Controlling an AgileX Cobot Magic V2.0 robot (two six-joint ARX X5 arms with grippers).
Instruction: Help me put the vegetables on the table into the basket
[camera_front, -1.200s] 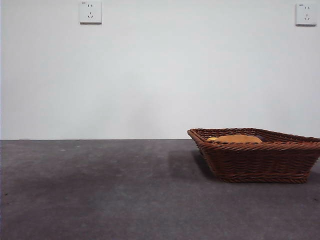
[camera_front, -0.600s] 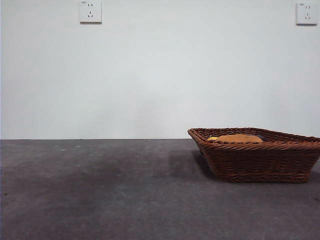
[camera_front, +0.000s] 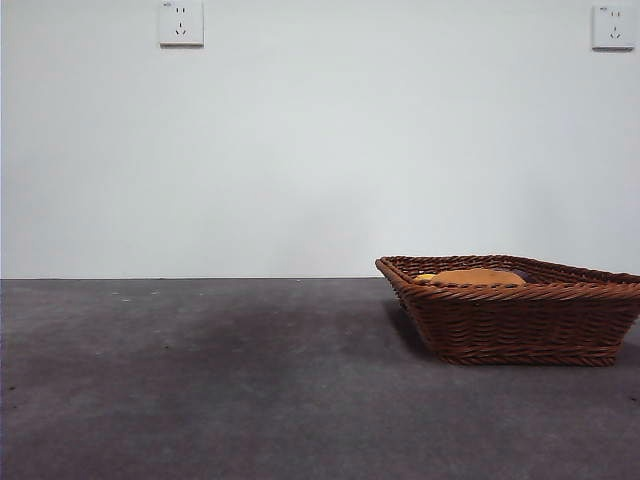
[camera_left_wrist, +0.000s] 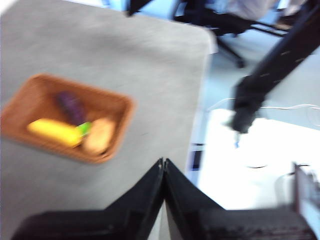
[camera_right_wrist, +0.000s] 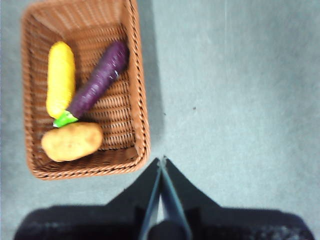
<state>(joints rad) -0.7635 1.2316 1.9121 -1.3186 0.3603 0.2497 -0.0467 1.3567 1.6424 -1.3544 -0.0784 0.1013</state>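
**Operator:** Since you have all three cameras up, how much of the job is left?

**Observer:** As far as you can judge from these views, none of it. Your basket (camera_right_wrist: 82, 90) holds all three vegetables. The yellow piece (camera_right_wrist: 60, 77) lies along one long wall, the purple piece (camera_right_wrist: 97, 80) runs slantwise beside it with its green stem end (camera_right_wrist: 64, 119) touching the potato (camera_right_wrist: 72, 141), and the potato sits against a short wall.

**Operator:** Anything loose on the bench?

**Observer:** You will find nothing on the bare bench (camera_front: 200, 380) in the front view. There the basket (camera_front: 515, 320) stands off to one side, with only the potato's top (camera_front: 475, 277) and a sliver of yellow showing over the rim. The right wrist view shows clean grey bench beside the basket too.

**Operator:** And the claws?

**Observer:** Your right claw (camera_right_wrist: 162, 162) hangs high over the bench just outside the basket's rim, its jaws pressed together on nothing. Your left claw (camera_left_wrist: 163, 164) is also closed and empty, well apart from the basket (camera_left_wrist: 67, 117). That picture is blurred, so the vegetables read only as colour patches, though probably the same three.

**Operator:** So I stop?

**Observer:** You could. Neither claw carries anything, and nothing seems left to collect.
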